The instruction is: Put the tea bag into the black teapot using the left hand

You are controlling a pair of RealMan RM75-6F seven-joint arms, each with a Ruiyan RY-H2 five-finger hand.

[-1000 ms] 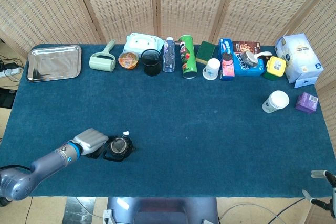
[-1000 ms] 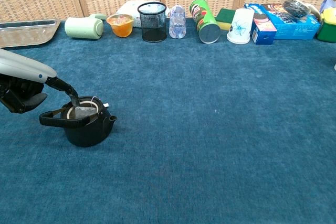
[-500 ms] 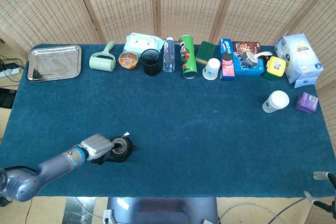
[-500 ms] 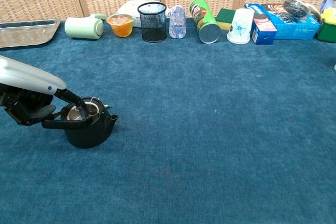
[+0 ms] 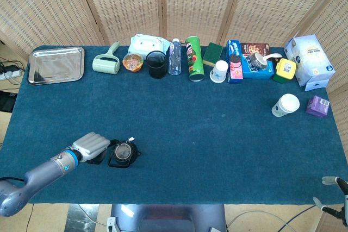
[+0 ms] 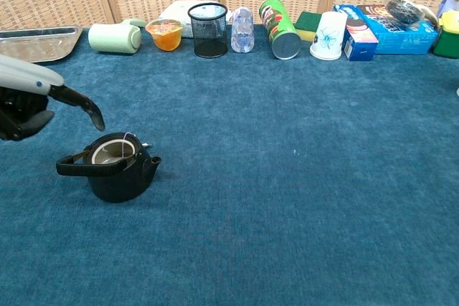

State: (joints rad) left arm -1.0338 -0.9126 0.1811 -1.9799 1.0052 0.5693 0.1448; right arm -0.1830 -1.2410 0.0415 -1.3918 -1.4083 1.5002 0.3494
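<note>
1. Using the black teapot [image 6: 120,172] as the landmark: the left robot hand [image 6: 32,99] hovered just up and to its left, not touching it, fingers spread apart with nothing in them. One dark finger [image 6: 84,104] pointed down toward the pot's rim but stopped short of it.
2. The teapot itself sat upright on the blue table [image 6: 287,198], near the front-left edge, lid off, handle [image 6: 75,168] sticking out to the left.
3. The tea bag [image 6: 113,153] was inside the pot's open mouth, and its thin string came up over the rim, with the little white tag [image 5: 130,139] just past the pot on the far side.
4. Way behind the teapot, along the far edge, there was a row of stuff: a metal tray [image 5: 56,64], a black mesh cup [image 6: 208,29], a green chip can [image 6: 280,29].
5. Far right of the teapot, at the table's front corner, only a sliver of the right robot hand [image 5: 334,188] showed, so I couldn't tell how its fingers were set.
</note>
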